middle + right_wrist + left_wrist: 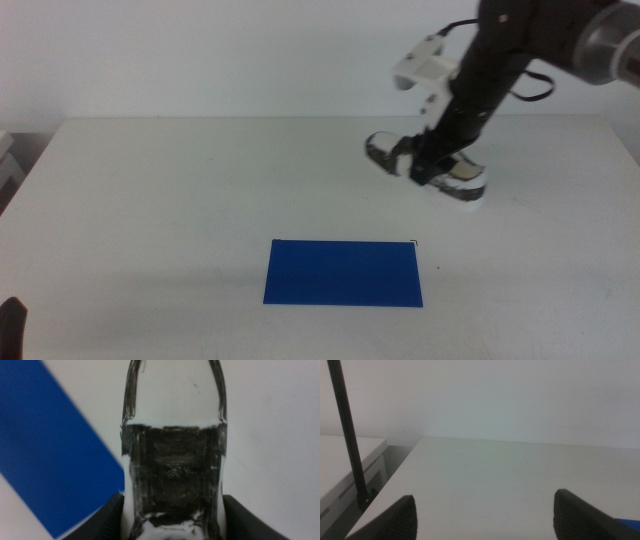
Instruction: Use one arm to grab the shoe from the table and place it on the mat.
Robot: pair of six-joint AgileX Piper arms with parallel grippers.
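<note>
We are in the carry step: our right gripper [437, 165] has its jaws clamped on the shoe [425, 168], held above the counter [150, 200], beyond the mat [343, 272]. Next we judge it must come nearer and lower onto the blue. Our left gripper [485, 515] waits with jaws wide

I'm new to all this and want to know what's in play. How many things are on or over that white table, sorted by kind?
Shoes: 1, the white and black shoe, held above the table by the right gripper.
Mats: 1, the blue mat, lying flat.
Grippers: 2, the right one and the left gripper, waiting open at the near edge.
Total: 4
</note>
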